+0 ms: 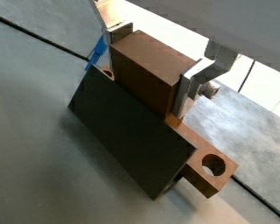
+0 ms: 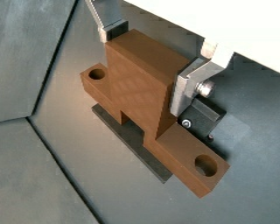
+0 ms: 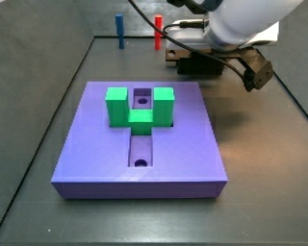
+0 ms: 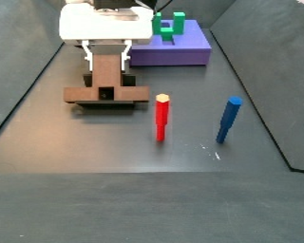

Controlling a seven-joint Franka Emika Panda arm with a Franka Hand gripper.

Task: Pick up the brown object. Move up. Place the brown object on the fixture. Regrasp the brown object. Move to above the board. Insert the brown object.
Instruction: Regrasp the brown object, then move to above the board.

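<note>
One counter, dark grey, carries everything. One purple board lies on it, with a single green U-shaped block sitting over its centre groove. One gripper hangs low over the dark fixture, beside the board. Its two silver fingers are closed on the upright stem of the one brown object, whose long bar lies across the fixture with a round hole at each end. Two pegs stand nearby, one red, one blue.
</note>
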